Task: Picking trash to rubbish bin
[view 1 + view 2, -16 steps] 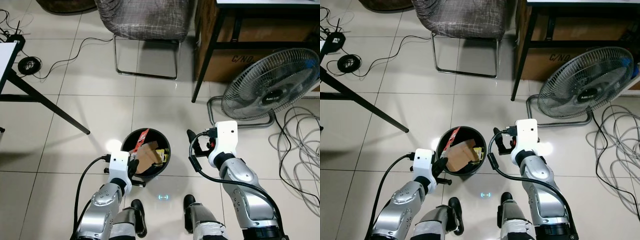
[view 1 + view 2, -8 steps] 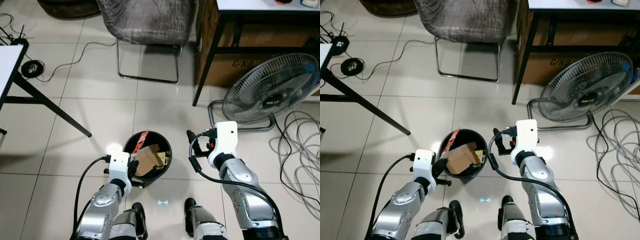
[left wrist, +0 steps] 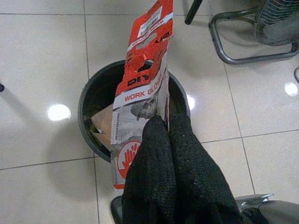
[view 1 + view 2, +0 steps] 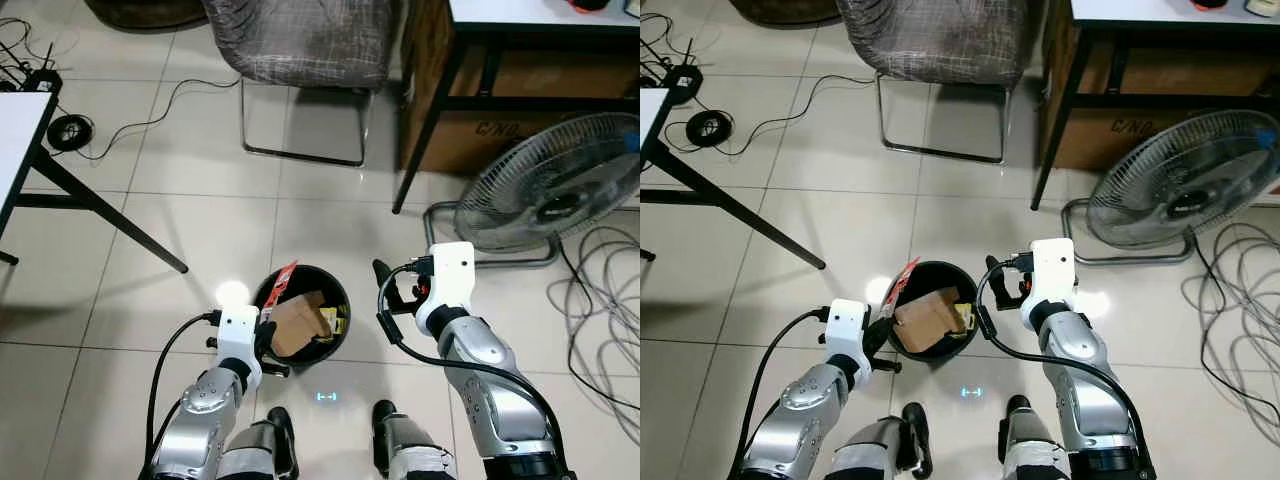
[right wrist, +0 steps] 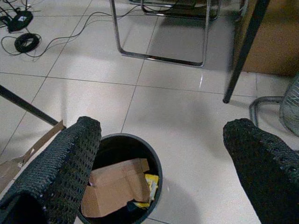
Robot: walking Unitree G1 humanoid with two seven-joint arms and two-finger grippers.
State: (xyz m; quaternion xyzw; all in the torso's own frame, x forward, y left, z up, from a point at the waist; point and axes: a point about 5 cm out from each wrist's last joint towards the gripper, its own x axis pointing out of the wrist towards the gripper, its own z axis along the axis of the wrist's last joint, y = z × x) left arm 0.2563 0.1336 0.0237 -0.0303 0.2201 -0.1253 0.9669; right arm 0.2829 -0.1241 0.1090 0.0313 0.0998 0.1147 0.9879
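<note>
On my far left a white table (image 4: 15, 125) stands on black legs, with a coil of black cable (image 4: 68, 131) on the tiled floor (image 4: 150, 230) beside it. Closer in, my left gripper (image 3: 166, 122) sits at the near left rim of the black rubbish bin (image 4: 342, 322), its two fingers pressed together on the lower end of a red work-glove packet (image 3: 142, 84). The packet stands tilted, its upper end rising above the bin's rim and its lower end, I think, just outside the near wall, though the wrist camera's angle makes that hard to judge. Inside the bin lie a folded piece of brown cardboard (image 5: 117, 184) and something yellow (image 5: 152, 184) beside it. Behind the bin stands a grey woven chair (image 4: 300, 40) on a chrome frame. Just right of the bin my right gripper (image 4: 392, 292) hovers above the floor with its fingers (image 5: 70, 154) spread wide and nothing between them. Further right stand a floor fan (image 4: 555, 195), a black-legged desk (image 4: 540, 15) with a cardboard box (image 4: 500, 125) under it, and loose grey cables (image 4: 600, 290).
</note>
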